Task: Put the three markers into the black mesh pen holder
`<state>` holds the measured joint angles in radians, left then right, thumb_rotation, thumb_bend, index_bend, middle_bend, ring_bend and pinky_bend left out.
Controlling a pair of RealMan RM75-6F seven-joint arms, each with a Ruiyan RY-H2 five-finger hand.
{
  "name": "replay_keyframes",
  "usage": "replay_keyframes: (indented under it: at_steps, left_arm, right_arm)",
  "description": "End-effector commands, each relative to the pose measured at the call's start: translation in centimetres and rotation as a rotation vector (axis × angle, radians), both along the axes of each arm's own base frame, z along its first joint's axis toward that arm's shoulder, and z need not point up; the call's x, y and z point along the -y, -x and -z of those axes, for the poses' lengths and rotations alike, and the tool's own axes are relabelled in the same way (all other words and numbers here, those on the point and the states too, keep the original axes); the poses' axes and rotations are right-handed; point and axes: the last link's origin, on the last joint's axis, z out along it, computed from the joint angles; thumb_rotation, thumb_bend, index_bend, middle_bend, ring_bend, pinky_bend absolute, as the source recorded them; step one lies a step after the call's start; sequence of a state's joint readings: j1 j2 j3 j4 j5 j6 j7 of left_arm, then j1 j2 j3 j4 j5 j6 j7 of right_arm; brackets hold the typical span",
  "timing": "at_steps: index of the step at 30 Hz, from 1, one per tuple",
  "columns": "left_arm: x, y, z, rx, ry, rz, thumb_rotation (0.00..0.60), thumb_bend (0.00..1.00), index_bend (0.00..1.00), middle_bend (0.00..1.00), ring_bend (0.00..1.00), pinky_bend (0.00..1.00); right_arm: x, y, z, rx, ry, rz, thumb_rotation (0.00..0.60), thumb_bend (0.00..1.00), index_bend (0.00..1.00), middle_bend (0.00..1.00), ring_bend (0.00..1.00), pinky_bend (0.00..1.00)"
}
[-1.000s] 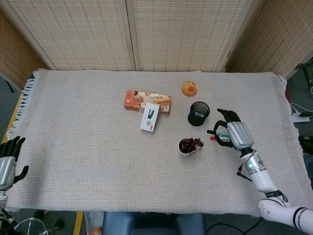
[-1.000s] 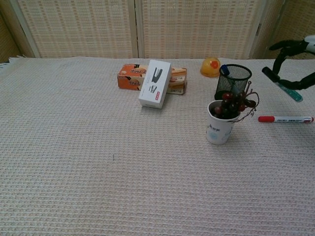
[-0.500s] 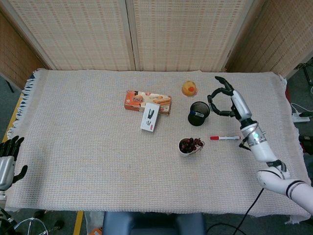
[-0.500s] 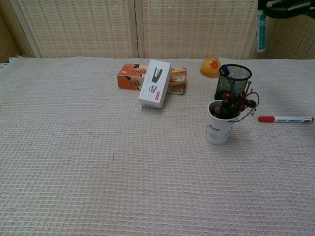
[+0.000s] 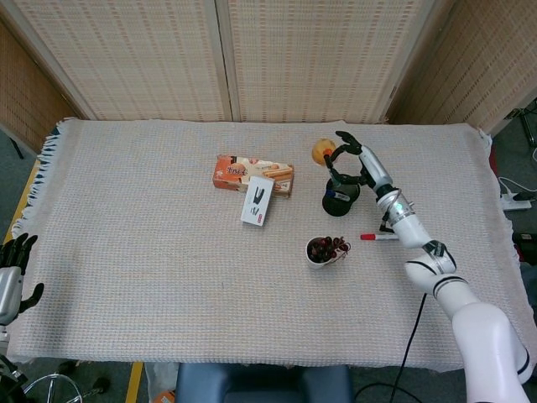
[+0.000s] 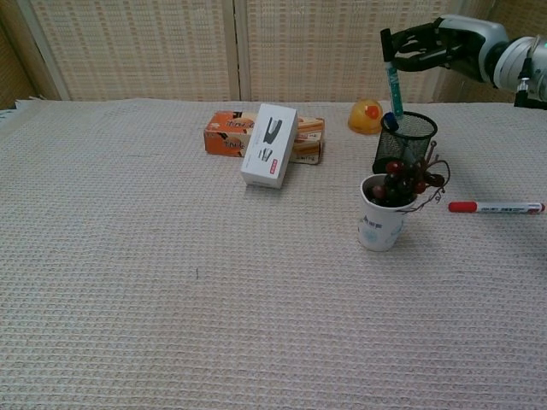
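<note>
The black mesh pen holder (image 5: 337, 202) (image 6: 410, 141) stands right of centre with a blue marker (image 6: 389, 120) leaning inside it. My right hand (image 5: 351, 164) (image 6: 438, 46) hovers just above the holder and pinches a teal marker (image 6: 394, 85) upright, its lower tip at the holder's rim. A red marker (image 5: 379, 237) (image 6: 496, 207) lies flat on the cloth to the right of the holder. My left hand (image 5: 12, 267) hovers at the table's near left corner, fingers apart and holding nothing.
A white cup of cherries (image 5: 323, 250) (image 6: 383, 213) stands just in front of the holder. An orange snack box (image 5: 237, 171) with a white stapler box (image 6: 269, 145) leaning on it sits left of it. A yellow-orange object (image 6: 366, 115) lies behind.
My right hand has swung left with the teal marker, from high at the right to over the holder. The marker now hangs upright at the holder's mouth. The red marker has not moved.
</note>
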<state>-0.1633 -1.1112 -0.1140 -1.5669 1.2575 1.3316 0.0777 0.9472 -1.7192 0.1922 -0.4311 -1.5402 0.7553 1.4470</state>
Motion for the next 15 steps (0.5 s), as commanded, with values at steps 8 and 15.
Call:
replay_keyframes:
  at_steps: [8,15]
  left_arm:
    - [-0.1,0.1,0.1,-0.001,0.005,-0.005,0.6,0.32,0.0,0.0,0.0,0.03]
    - [0.0,0.1,0.2,-0.005,0.005,-0.004,0.6,0.32,0.0,0.0,0.0,0.03]
  right_arm:
    - [-0.3,2.3,1.6,-0.074,-0.043,0.071,0.6,0.36,0.66,0.06,0.06,0.0]
    - [-0.9,3.7,1.8,-0.115,-0.064,0.097,0.6,0.36,0.65,0.06,0.05,0.0]
